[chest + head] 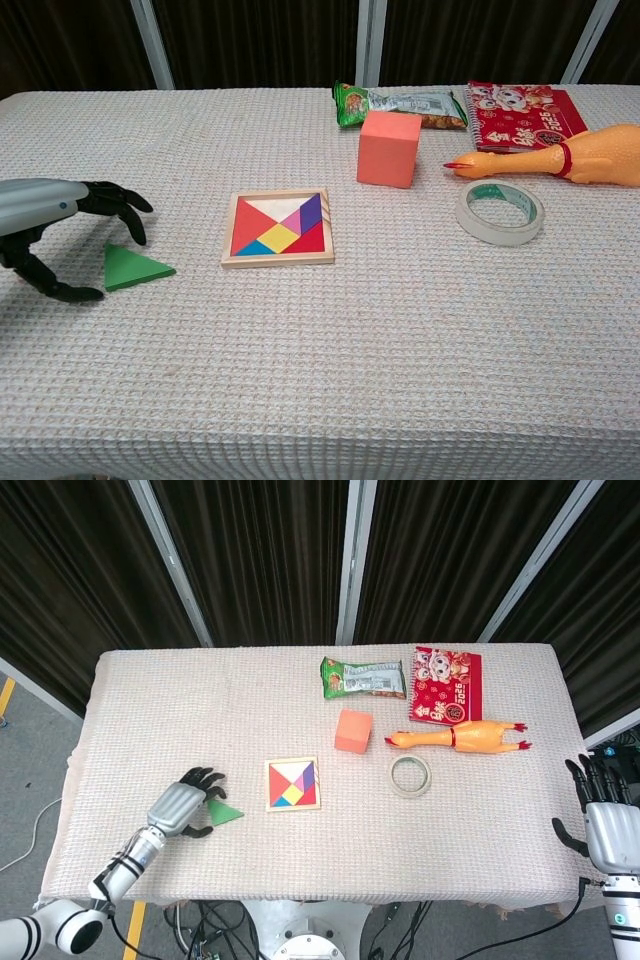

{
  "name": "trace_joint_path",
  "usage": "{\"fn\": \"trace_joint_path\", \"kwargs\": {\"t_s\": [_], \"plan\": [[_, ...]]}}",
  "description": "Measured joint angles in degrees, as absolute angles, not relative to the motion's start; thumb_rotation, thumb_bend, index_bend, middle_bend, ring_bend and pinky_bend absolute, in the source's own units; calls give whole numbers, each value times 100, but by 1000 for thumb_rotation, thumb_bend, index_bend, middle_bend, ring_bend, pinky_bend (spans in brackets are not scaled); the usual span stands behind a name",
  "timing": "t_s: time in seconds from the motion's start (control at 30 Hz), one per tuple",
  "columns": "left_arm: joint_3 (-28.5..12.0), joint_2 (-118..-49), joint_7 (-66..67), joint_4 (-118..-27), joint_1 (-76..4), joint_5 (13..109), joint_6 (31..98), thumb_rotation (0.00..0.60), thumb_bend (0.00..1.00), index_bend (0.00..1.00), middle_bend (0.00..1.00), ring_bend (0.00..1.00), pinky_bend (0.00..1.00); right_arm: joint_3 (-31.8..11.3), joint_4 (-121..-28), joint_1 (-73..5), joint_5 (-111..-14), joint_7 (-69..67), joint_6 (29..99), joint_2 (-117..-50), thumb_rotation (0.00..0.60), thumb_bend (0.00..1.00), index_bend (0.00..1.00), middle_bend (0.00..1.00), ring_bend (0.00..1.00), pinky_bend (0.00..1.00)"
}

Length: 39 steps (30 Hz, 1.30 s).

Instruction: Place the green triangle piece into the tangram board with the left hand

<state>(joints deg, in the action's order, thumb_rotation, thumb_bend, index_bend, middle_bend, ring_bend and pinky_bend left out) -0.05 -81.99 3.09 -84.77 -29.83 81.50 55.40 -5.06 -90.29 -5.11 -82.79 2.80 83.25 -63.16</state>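
The green triangle piece (225, 812) (132, 268) lies flat on the tablecloth, left of the tangram board (292, 784) (278, 227). The wooden board holds several coloured pieces. My left hand (180, 806) (50, 220) hovers just left of the triangle with its dark fingers spread and curved, holding nothing; its fingertips stand beside the piece, apart from it. My right hand (610, 825) shows only in the head view, off the table's right edge, fingers apart and empty.
Right of the board stand an orange cube (353, 730) (389, 148) and a roll of tape (410, 775) (499, 211). Further back lie a rubber chicken (462, 737) (560, 158), a green snack bag (362, 678) (400, 104) and a red booklet (445, 698) (524, 115).
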Motion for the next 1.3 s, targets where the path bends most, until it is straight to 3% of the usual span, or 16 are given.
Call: {"fn": "trace_joint_path", "kwargs": {"t_s": [0.9, 1.3], "plan": [[-22, -8319, 356, -8364, -3027, 8129, 5640, 600, 220, 472, 120, 0, 68, -501, -9013, -522, -8239, 283, 8270, -6327, 600, 205, 0, 0, 0, 0], [-144, -8259, 197, -8534, -3089, 7967, 5552, 600, 220, 482, 122, 0, 69, -516, -9018, -519, -8230, 259, 8289, -6309, 600, 205, 0, 0, 0, 0]]}}
